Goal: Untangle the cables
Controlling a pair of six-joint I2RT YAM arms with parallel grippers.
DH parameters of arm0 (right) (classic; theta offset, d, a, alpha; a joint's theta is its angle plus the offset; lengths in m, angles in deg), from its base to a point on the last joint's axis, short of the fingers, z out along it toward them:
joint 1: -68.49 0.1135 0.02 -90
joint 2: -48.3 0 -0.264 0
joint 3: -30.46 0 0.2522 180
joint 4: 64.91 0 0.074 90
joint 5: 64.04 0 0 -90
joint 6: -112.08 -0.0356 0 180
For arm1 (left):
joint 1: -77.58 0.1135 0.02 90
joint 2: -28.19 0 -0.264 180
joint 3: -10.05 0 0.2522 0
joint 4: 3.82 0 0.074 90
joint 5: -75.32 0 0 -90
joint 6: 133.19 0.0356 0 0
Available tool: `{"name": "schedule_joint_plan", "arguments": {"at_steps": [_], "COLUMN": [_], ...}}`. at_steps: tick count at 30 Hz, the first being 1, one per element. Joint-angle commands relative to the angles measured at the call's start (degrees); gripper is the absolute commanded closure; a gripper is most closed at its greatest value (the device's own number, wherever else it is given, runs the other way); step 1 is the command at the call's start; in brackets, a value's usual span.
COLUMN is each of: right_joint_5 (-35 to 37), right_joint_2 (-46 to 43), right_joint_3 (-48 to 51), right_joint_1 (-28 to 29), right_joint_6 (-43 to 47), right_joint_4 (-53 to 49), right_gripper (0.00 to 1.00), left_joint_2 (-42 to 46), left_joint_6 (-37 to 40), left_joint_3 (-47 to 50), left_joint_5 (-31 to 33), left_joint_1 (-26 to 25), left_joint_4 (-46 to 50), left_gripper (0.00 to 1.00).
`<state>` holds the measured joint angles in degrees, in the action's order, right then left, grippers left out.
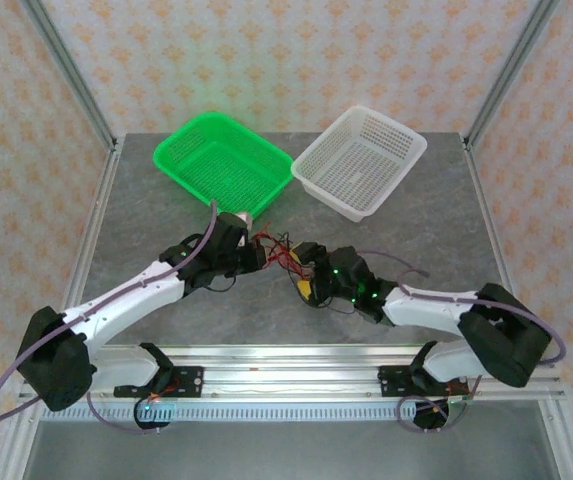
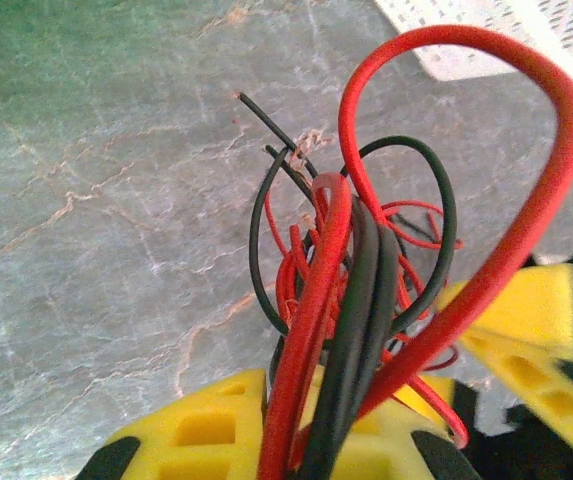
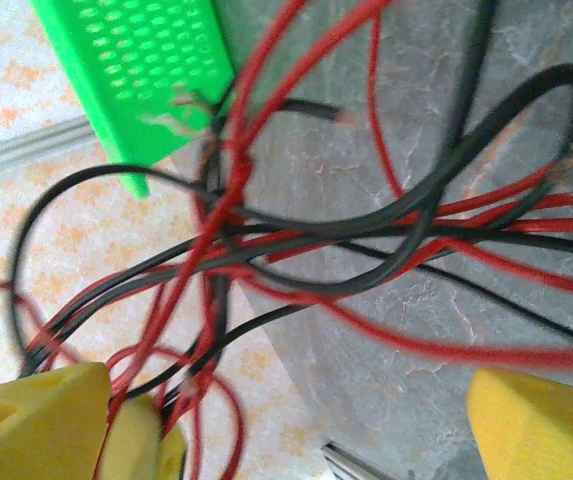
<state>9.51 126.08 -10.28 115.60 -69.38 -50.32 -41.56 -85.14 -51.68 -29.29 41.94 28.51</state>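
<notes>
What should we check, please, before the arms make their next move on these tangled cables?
1. Left gripper clamped on the cables: ok, bundle runs between its fingers.
2. Right gripper open: ok, wide apart.
3. One strand singled out for the right gripper: not ok, red and black strands cross together.
4. Cables free of the green basket: cannot tell.
5. White basket out of the way: ok.
</notes>
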Motion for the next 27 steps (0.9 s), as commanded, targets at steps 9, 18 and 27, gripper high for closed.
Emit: {"name": "schedule_joint_plan", "arguments": {"at_steps": [9, 18, 27], "right_joint_5": [6.00, 13.50, 19.26], "right_joint_2": [10.61, 11.96, 6.52], "right_joint_3": [-3.00, -6.46, -8.12], "right_joint_1": [0.26, -1.17, -5.42], "right_joint_6": [-5.88, 2.18, 13.65], "right_joint_4": [11.97, 6.97, -0.82], "right_gripper": [0.13, 0.63, 1.00], "left_joint_2": [3.52, 8.14, 12.44], "left_joint_6": [-2.41, -2.91, -2.70], "left_joint_3": [1.10, 1.72, 3.11], "left_joint_5": [-1.98, -2.93, -7.09], "left_joint_1": [-0.64, -0.57, -0.57], "left_joint_4": [-4.55, -2.56, -0.82], "left_gripper": [1.00, 1.00, 1.00]}}
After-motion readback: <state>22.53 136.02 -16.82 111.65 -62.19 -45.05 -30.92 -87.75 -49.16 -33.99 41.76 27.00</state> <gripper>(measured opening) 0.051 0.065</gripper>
